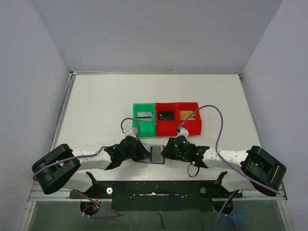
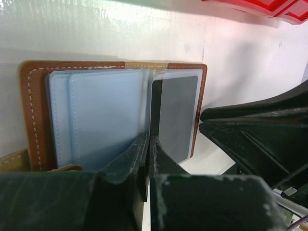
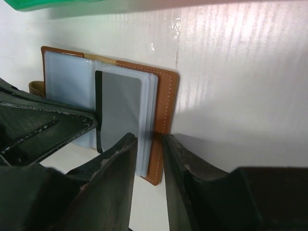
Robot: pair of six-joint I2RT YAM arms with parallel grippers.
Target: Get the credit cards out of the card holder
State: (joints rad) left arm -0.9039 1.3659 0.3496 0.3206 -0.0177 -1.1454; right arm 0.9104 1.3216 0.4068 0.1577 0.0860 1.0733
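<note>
Close to the middle of the table's (image 1: 106, 106) near edge, the left pincer (image 2: 148, 161) is pressed shut on the open card holder (image 2: 36, 110) at its fold. The right pincer (image 3: 150, 163) stands partly open astride the card holder's near right corner, gripping nothing. The grey credit card (image 2: 178, 115) sits sleeved in the right panel, just beside both pincers. If the right pincer closes here, it would likely catch leather and sleeve together. The card holder would then drag or lift rather than the card sliding free. Farther off stand a green bin (image 1: 144, 129) and red bins (image 1: 166, 129).
</note>
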